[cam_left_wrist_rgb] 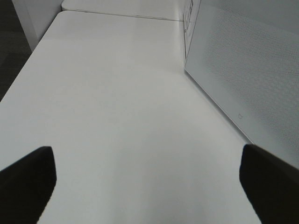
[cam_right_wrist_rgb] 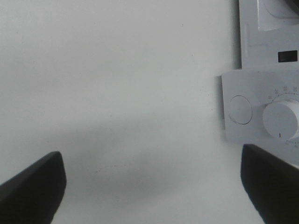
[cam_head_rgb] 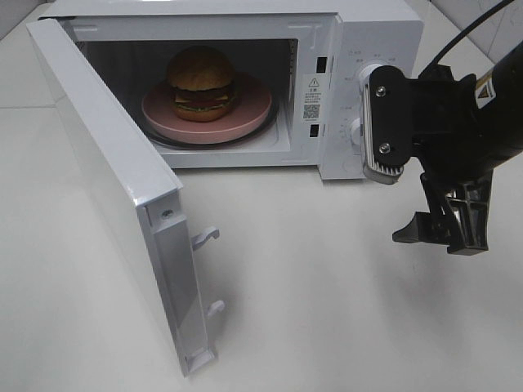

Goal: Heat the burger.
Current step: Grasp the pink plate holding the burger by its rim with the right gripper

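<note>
Sitting on a pink plate inside the open microwave, the burger is untouched. Right gripper hovers above the tabletop beside the control panel, jaws released and empty. Left gripper, jaws released, faces the swung-out door.

A: Non-task items. White microwave at the back of the white tabletop, door swung wide open toward the front left. Two latch hooks on the door's free edge.

B: Inside?

A: Pink round plate on the glass turntable, roughly centred in the cavity.

B: Controls?

A: Panel to the right of the cavity. Two white dials, a round button beside one. Warning sticker on the frame by the cavity; text too small to read.
</note>
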{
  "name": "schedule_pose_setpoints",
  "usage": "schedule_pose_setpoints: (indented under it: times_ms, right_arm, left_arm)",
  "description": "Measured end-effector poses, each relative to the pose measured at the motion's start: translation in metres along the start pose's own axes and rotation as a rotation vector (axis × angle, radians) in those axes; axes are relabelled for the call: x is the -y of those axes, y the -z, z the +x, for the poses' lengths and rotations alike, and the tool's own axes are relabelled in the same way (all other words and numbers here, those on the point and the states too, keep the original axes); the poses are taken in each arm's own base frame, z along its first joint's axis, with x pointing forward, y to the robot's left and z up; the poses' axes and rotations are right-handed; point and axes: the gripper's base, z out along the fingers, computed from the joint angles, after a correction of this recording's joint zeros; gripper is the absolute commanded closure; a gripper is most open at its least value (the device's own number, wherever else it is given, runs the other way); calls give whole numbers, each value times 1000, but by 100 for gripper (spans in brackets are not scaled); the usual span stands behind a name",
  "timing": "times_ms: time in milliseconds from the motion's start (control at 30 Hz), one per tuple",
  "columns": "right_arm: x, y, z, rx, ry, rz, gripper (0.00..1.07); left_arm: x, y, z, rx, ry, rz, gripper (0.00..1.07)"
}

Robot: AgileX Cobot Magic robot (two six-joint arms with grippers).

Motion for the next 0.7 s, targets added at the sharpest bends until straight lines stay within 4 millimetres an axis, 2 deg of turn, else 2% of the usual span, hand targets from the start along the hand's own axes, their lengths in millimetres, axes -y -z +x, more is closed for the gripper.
schedule_pose_setpoints:
  times_ms: [500, 700]
  right_arm:
    - [8, 0, -9, 52, 29, 102, 12]
    - [14, -16, -22, 46, 61, 88, 14]
  left_arm:
    - [0, 0, 0, 0, 0, 0, 6]
    - [0, 0, 0, 0, 0, 0, 6]
